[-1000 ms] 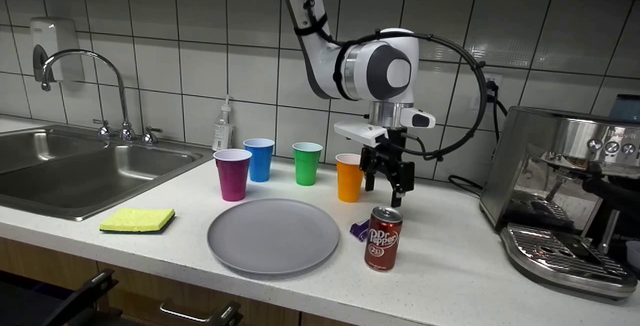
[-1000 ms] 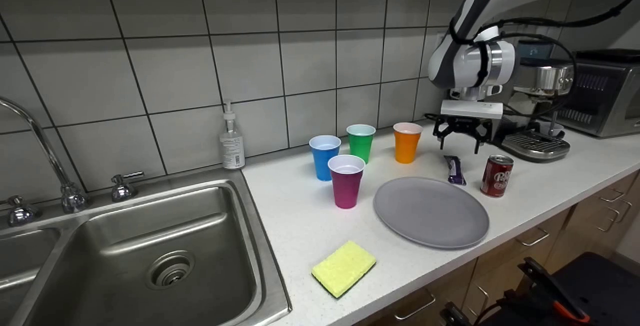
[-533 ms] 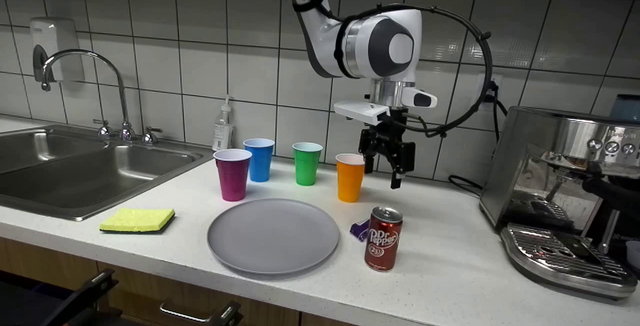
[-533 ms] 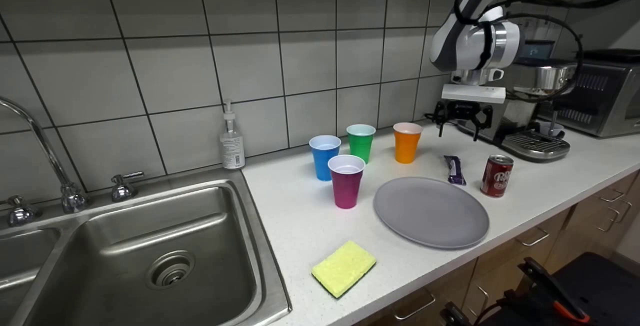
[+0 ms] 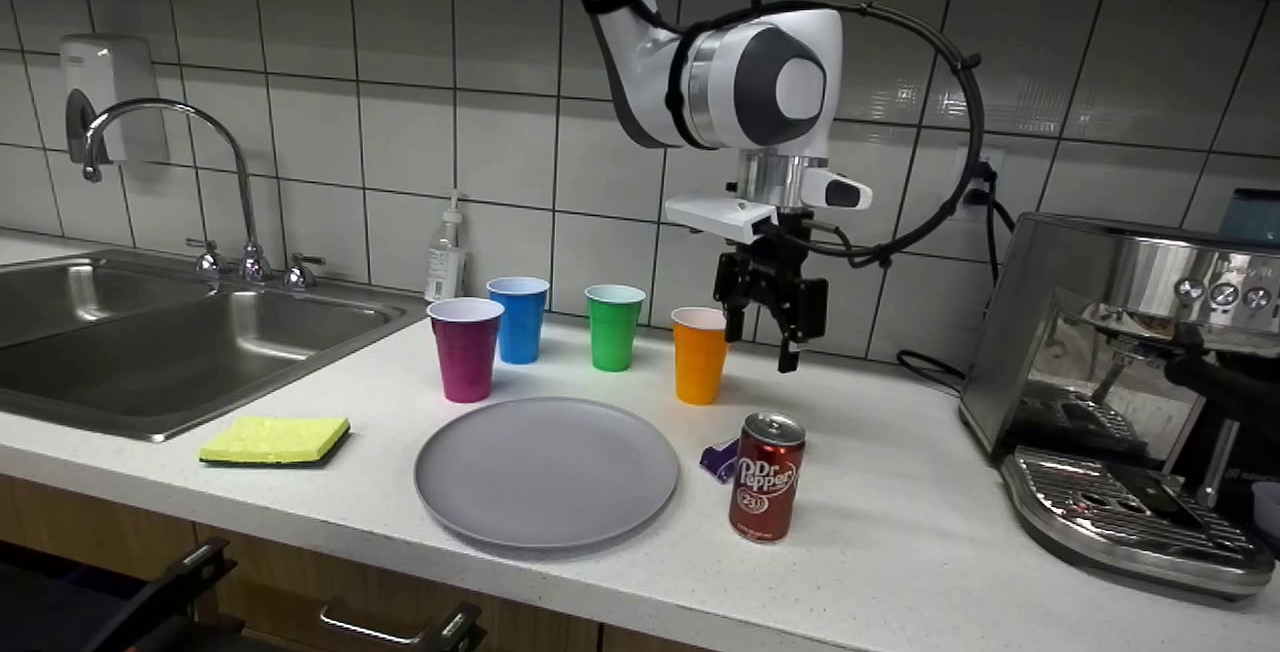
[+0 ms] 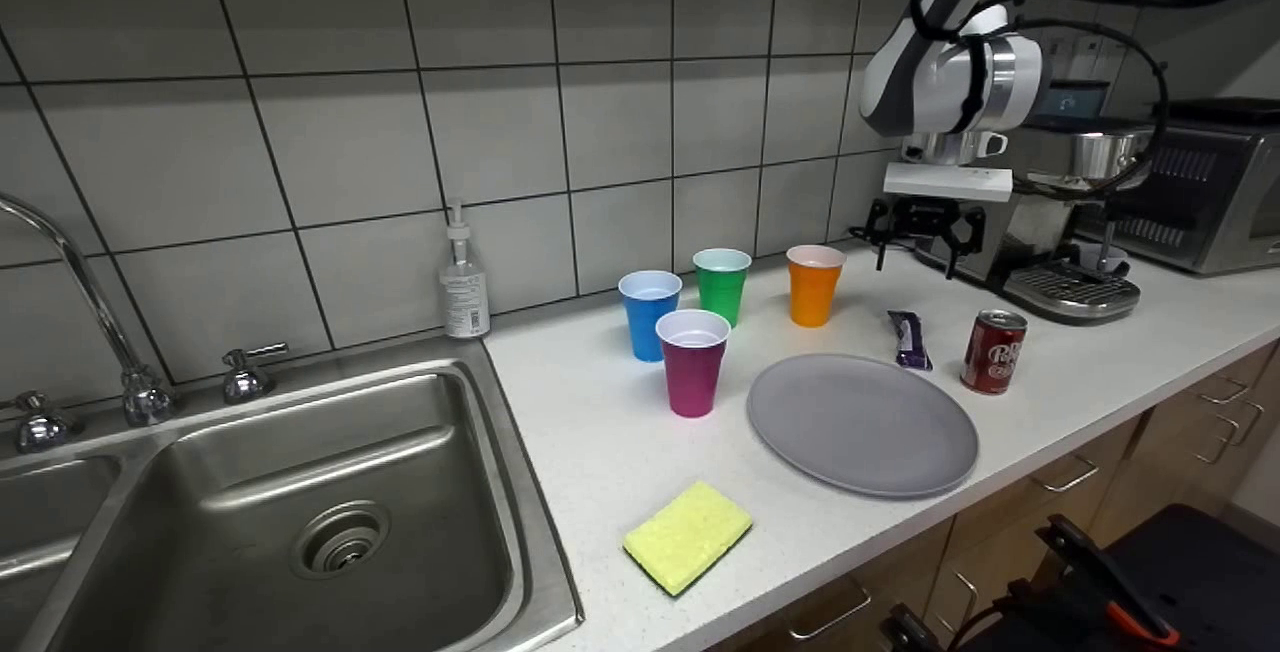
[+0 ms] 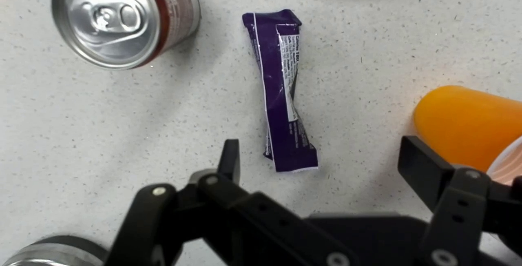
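My gripper [image 5: 762,347] is open and empty, held above the counter near the orange cup [image 5: 699,362]. It also shows in an exterior view [image 6: 915,266]. In the wrist view, the gripper [image 7: 319,147] has its fingers wide apart. A purple wrapped bar [image 7: 281,90] lies on the counter ahead of the gap between them, touched by neither. The orange cup [image 7: 465,123] is beside the right-hand finger in that view. A red Dr Pepper can [image 5: 767,482] stands upright near the bar. In an exterior view the can partly hides the bar [image 5: 720,459].
A grey plate [image 6: 862,427] lies beside the bar. Purple [image 6: 693,372], blue [image 6: 650,317] and green [image 6: 722,287] cups stand upright near the wall. A yellow sponge [image 6: 688,537] lies near the sink [image 6: 500,452]. A coffee machine [image 5: 1130,512] stands at the counter's other end.
The arm and open gripper have risen away from the counter, mostly in the first half second, then only slightly. The bar, can, cups, plate and sponge have not moved.
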`<state>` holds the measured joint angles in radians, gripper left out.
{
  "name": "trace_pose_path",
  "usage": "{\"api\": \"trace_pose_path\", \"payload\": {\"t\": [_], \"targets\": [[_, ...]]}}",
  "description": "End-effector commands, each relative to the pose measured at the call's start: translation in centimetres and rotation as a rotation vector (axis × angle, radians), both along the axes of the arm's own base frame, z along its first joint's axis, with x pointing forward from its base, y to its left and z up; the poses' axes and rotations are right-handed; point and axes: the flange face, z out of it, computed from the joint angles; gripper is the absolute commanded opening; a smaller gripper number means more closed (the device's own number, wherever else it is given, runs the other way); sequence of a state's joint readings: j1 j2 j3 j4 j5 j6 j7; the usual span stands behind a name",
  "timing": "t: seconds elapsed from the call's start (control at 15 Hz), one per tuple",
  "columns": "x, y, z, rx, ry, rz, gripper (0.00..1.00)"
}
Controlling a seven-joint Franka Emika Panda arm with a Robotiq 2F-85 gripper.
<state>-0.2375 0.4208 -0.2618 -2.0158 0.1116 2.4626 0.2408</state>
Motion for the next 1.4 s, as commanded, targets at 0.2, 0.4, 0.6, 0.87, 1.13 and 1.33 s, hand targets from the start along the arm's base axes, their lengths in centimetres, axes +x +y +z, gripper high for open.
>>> {"api": "trace_pose_path", "payload": {"t": [0.2,0.4,0.6,0.87,1.13,1.33], "targets": [[0.9,1.1,1.7,0.009,-0.053,-0.005,1.0],[1.5,1.9,1.9,0.015,-0.067,0.002,1.0],[2.3,2.8,2.1,0.014,-0.085,0.007,1.0],[3.5,3.8,2.0,0.008,-0.109,0.009,1.0],[4.7,4.5,1.6,-0.002,-0.126,-0.012,1.0],[5.6,4.8,1.0,-0.004,-0.129,-0.045,1.0]]}}
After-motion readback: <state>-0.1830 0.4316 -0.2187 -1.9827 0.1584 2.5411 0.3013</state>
